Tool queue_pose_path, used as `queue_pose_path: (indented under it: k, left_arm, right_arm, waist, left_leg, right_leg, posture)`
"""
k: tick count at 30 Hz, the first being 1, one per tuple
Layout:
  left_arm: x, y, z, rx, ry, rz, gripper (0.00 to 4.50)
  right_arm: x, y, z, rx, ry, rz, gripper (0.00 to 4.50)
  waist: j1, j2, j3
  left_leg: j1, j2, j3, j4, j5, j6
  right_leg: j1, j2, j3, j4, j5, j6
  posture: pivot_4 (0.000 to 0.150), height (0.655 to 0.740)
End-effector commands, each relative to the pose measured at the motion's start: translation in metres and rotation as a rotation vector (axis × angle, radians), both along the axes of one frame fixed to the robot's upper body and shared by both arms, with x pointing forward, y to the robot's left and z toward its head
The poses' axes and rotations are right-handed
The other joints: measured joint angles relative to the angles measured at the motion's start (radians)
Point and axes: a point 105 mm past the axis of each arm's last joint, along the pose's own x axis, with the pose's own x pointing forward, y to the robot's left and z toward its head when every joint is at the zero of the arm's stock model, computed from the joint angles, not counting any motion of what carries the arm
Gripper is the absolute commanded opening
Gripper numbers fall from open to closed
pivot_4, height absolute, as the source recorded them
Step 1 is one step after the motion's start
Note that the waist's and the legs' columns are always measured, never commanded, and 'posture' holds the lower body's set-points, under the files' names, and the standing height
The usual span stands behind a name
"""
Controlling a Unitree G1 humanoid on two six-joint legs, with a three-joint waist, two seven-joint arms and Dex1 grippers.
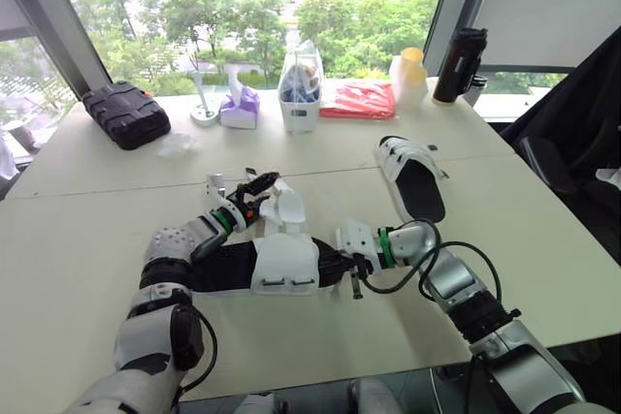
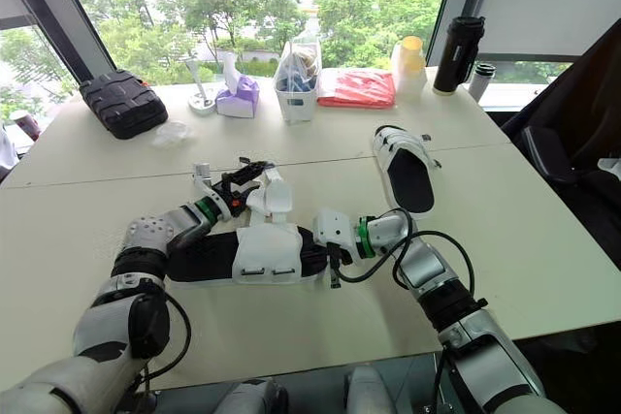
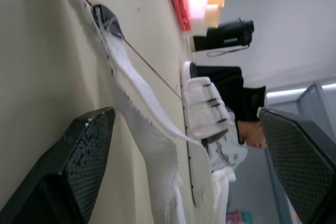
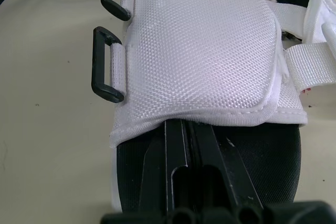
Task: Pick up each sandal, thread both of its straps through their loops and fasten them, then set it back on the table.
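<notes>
The near sandal [image 1: 284,264] lies flat on the table, a black sole with a white upper flap [image 4: 199,51] that carries two black loops [image 4: 105,64]. Its loose white straps [image 1: 281,206] trail toward the far side. My left gripper [image 1: 257,184] is open at those straps, and one strap [image 3: 142,114] runs between its spread fingers [image 3: 84,161] without being pinched. My right gripper [image 1: 355,267] is shut at the sandal's toe end, its fingers [image 4: 178,171] lying together on the black footbed just below the flap's edge. The second sandal [image 1: 412,176] rests flat farther right.
Along the window edge stand a black case [image 1: 126,113], a tissue box [image 1: 240,104], a white basket [image 1: 301,94], a red packet [image 1: 357,101], a pale bottle [image 1: 409,75] and a black flask [image 1: 459,65]. A dark chair [image 1: 572,133] stands beside the table's right edge.
</notes>
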Motion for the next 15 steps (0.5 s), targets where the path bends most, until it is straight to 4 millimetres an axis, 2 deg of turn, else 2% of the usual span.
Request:
queue_pose_path:
  k: [1,2,5,12,15]
  left_arm:
    - [0.0040,0.0152,-0.0072,0.007,0.010,0.077,4.50]
    - [0.0044,0.0161,-0.0073,0.008,0.007,0.081,4.50]
    - [0.0053,0.0170,-0.0072,0.011,0.002,0.084,3.69]
    - [0.0062,0.0187,-0.0082,0.020,0.002,0.090,0.06]
    - [0.0063,0.0231,-0.0068,0.022,-0.005,0.099,0.02]
  right_arm:
    - [-0.0072,-0.0008,-0.0127,-0.046,0.025,0.015,0.05]
    - [-0.0070,-0.0011,-0.0132,-0.048,0.024,0.014,0.05]
    - [-0.0070,-0.0017,-0.0136,-0.052,0.023,0.013,0.00]
    - [-0.0061,-0.0005,-0.0132,-0.054,0.018,0.012,0.00]
    - [-0.0061,0.0003,-0.0134,-0.053,0.019,0.012,0.00]
  waist:
    - [-0.001,0.000,-0.001]
    - [-0.001,0.000,-0.001]
    - [-0.003,0.000,-0.001]
    - [-0.002,0.000,-0.002]
    - [-0.003,0.001,-0.003]
  left_leg:
    - [0.000,0.000,0.000,0.000,0.000,0.000]
    - [0.000,0.000,0.000,0.000,0.000,0.000]
    - [0.000,0.000,0.000,0.000,0.000,0.000]
    - [0.000,0.000,0.000,0.000,-0.001,0.001]
    - [0.000,0.000,0.000,0.000,-0.002,0.003]
  right_leg:
    - [0.000,0.000,0.000,0.000,0.000,0.000]
    - [0.000,0.000,0.000,0.000,0.000,0.000]
    - [0.000,0.000,0.000,0.000,0.000,0.000]
    - [0.000,0.000,0.000,0.000,0.000,0.000]
    - [0.000,0.000,0.000,0.000,0.000,0.000]
  posture:
    - [0.150,0.7400]
    - [0.150,0.7400]
    - [0.150,0.7400]
    - [0.150,0.7400]
    - [0.150,0.7400]
